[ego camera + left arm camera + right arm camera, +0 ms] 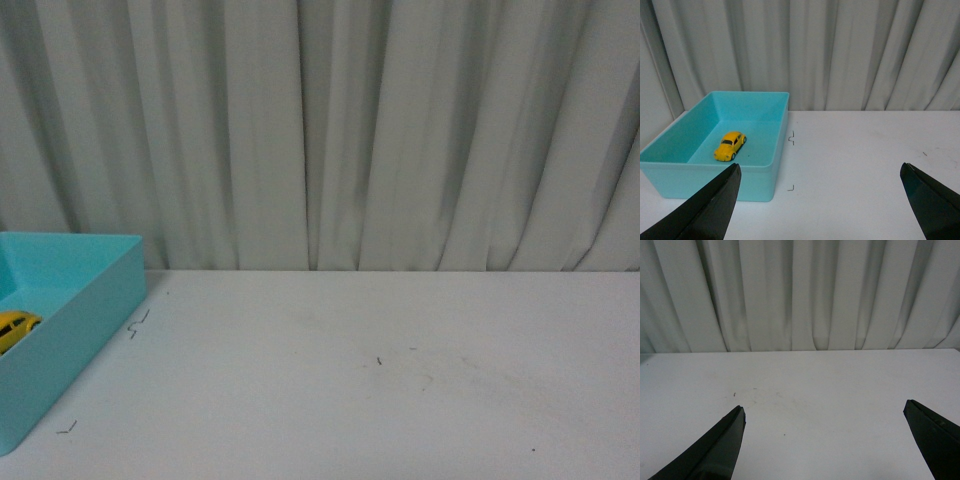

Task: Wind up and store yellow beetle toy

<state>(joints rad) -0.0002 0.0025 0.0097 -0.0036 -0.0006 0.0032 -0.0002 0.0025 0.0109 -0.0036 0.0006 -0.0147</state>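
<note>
Both grippers gape empty while the yellow beetle toy (730, 145), small, glossy and likely slippery, sits inside the turquoise bin (774, 175), best pinched across its flanks.

Front view: low, level across the counter (380, 380) toward the curtain (350, 130). Wrist views: higher, facing likewise. Front and left wrist share the bin (90, 320).

No readable text, labels, brands or numbers anywhere

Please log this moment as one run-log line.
yellow beetle toy: inside teal bin | left hand: open | right hand: open
</note>
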